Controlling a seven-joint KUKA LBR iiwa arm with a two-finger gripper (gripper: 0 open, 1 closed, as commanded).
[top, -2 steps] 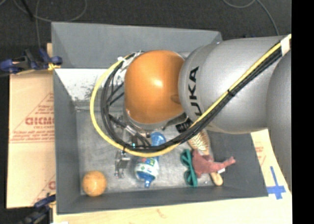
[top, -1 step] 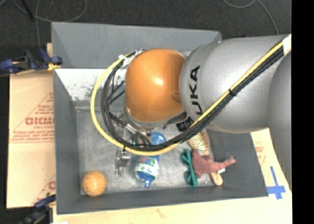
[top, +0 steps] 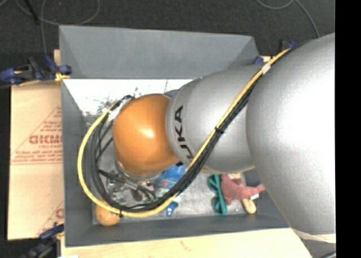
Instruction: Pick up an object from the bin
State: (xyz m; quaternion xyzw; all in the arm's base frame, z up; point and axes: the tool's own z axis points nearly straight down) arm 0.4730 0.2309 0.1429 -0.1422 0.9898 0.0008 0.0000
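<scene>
Several small things lie on the floor of the grey bin [top: 158, 53], and none of them is seen lifted, so the pick reads as not yet done. The arm [top: 237, 121] reaches in from the right and bends down into the left half of the bin. Its orange cover [top: 141, 132] and a loop of cables [top: 87, 155] hide most of what sits below. The tool [top: 132, 188] shows as dark metal just under the cover, low in the bin near the front wall. Whether it is released or clenched cannot be told, and nothing can be seen in its grasp. Nearest to it is a blue thing [top: 169, 179], just to its right and partly under the arm, too hidden to name its kind. A small yellow bit [top: 168, 210] lies just in front of that, by the cable. In the front left corner sits a rounded orange-tan thing [top: 105, 216], near the tool but apart from it. Further right along the front wall, a green scissor-like thing [top: 216, 197] lies against a pink toy [top: 240, 188], both well apart from the tool. As a judgement, the tool is at picking height. What is left is to close on one thing, most likely the blue one or something under the cover, and lift it clear of the bin.
</scene>
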